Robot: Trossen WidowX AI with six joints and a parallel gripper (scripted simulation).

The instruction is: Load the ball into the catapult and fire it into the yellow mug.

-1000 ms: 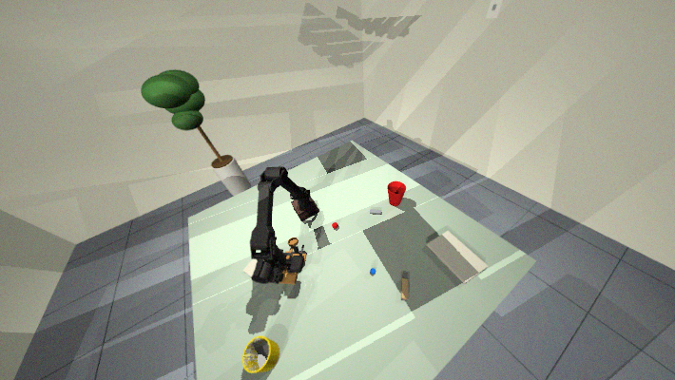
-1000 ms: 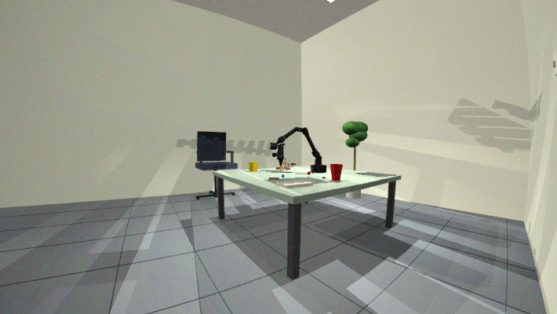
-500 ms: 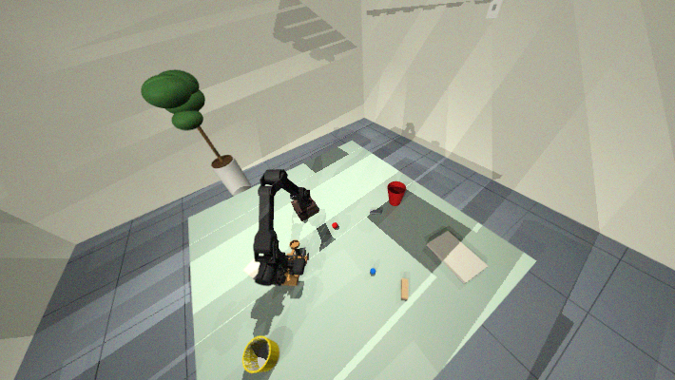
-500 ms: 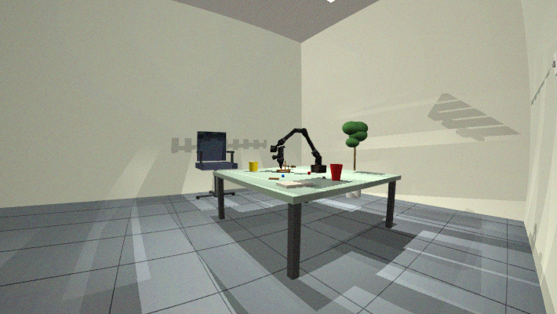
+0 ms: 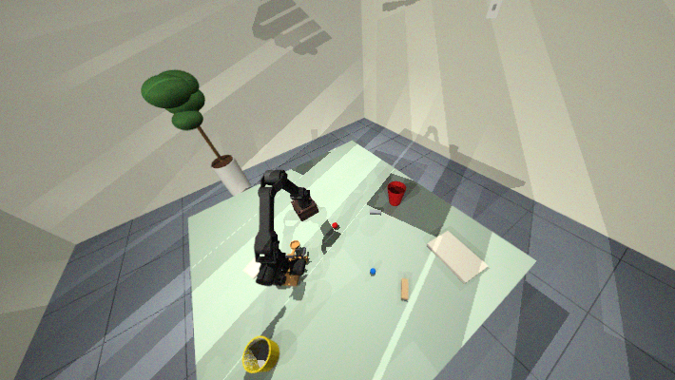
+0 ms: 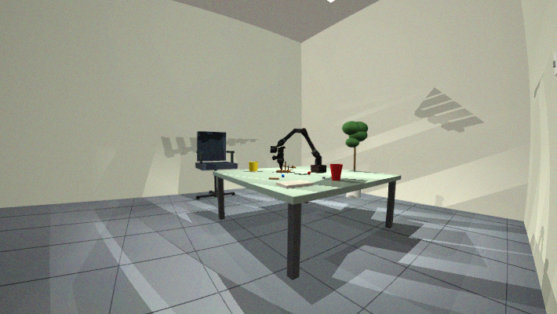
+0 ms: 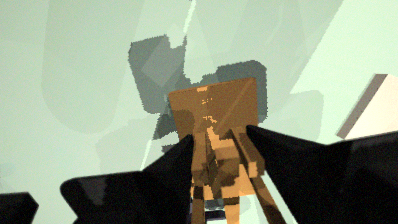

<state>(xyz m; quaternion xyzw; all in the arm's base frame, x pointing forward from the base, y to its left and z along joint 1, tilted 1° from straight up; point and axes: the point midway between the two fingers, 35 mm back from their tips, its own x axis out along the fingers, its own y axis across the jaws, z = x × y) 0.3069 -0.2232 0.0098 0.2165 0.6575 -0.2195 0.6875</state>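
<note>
The black gripper (image 5: 294, 272) (image 6: 281, 168) (image 7: 219, 134) is closed on the orange-brown, wood-like catapult (image 5: 291, 280) (image 6: 283, 171) (image 7: 215, 105), left of centre in the top view; its grip point is perhaps the upright bars. The round yellow mug (image 5: 244, 359) (image 6: 253, 166) stands at lower left.

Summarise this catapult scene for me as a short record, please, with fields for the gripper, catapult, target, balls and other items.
gripper: black parallel-jaw gripper, shut on the orange-brown wooden catapult
catapult: orange-brown wooden catapult, on the pale green table
target: yellow round mug, upright on the table
balls: small red ball and small blue ball, both on the table, outside the catapult
other items: red tapered cup, upright; small tan wooden block
</note>
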